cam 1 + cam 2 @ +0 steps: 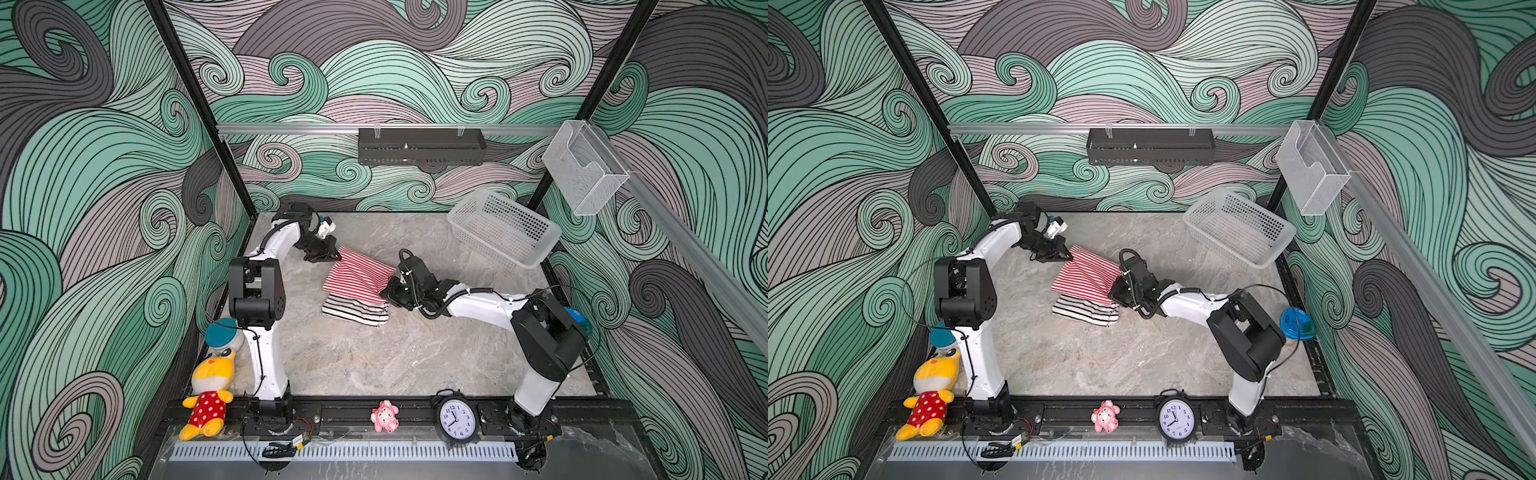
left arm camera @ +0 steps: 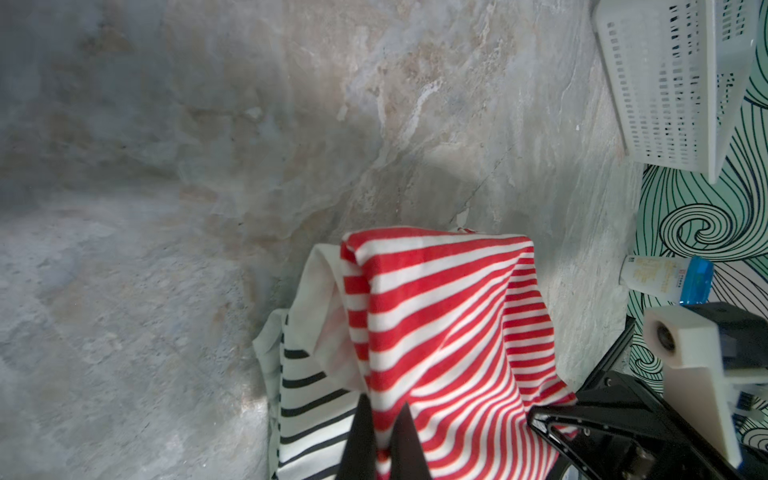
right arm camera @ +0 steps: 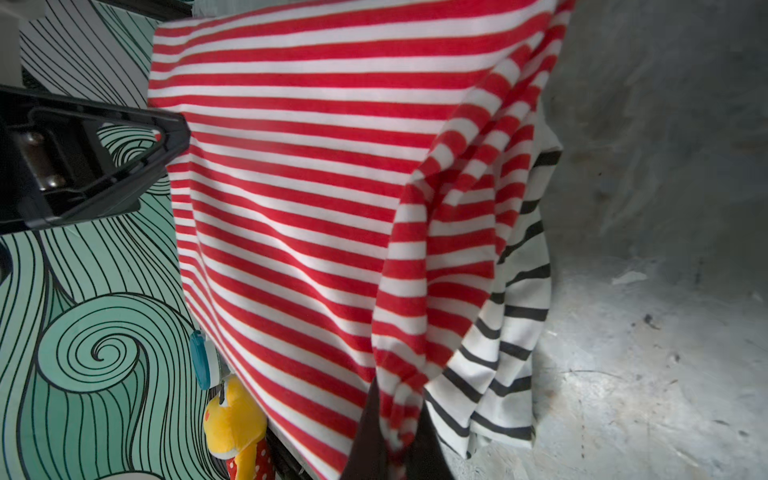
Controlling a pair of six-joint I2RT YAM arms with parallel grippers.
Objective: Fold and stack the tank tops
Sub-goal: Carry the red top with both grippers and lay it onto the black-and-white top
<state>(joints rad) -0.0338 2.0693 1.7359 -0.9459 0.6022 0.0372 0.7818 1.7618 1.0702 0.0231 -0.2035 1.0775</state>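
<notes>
While the left gripper (image 1: pixel 335 258) at 10 o'clock and right gripper (image 1: pixel 392 287) at 4 pinch its ends, the red-and-white striped knit tank top (image 1: pixel 358 274) spans that axis over the folded black-and-white striped tank top (image 1: pixel 353 310), at centre

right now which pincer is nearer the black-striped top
Right. The right pincer is beside the black-striped top; the left pincer is farther back, across the red-striped top.

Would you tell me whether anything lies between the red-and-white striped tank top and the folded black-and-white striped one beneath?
Nothing visible does. The left gripper and right gripper hold the red-and-white striped top directly over the folded black-and-white striped top, whose visible part is bare.
</notes>
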